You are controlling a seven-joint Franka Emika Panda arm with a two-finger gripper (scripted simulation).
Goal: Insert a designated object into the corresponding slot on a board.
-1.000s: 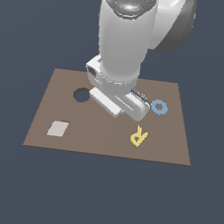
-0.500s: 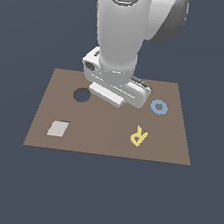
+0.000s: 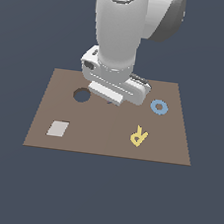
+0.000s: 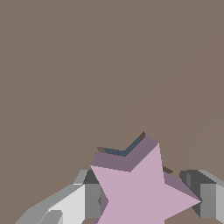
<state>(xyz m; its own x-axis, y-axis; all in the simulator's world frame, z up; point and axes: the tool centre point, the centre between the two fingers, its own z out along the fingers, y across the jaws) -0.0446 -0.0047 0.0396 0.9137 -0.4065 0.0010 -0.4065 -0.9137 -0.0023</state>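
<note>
In the wrist view the pale pink star [image 4: 140,188] sits between my gripper's [image 4: 146,197] two grey fingers [image 4: 89,199], which are shut on its sides. Directly under it lies the dark star-shaped slot [image 4: 124,151]; only thin slivers of it show past the star's upper points, so the star is nearly lined up with it. Whether the star has entered the slot I cannot tell. In the exterior view the arm's hand [image 3: 114,87] hangs low over the middle back of the brown board [image 3: 165,140] and hides the star and fingers.
A dark round hole [image 3: 81,95] lies just to the exterior view's left of the hand. A blue ring [image 3: 159,107] lies to its right and a yellow R-shaped piece [image 3: 139,136] nearer the front. A grey square patch [image 3: 58,128] marks the board's front left.
The hand has shifted slightly toward the exterior view's left and the back of the board over the last second. The loose pieces have not moved.
</note>
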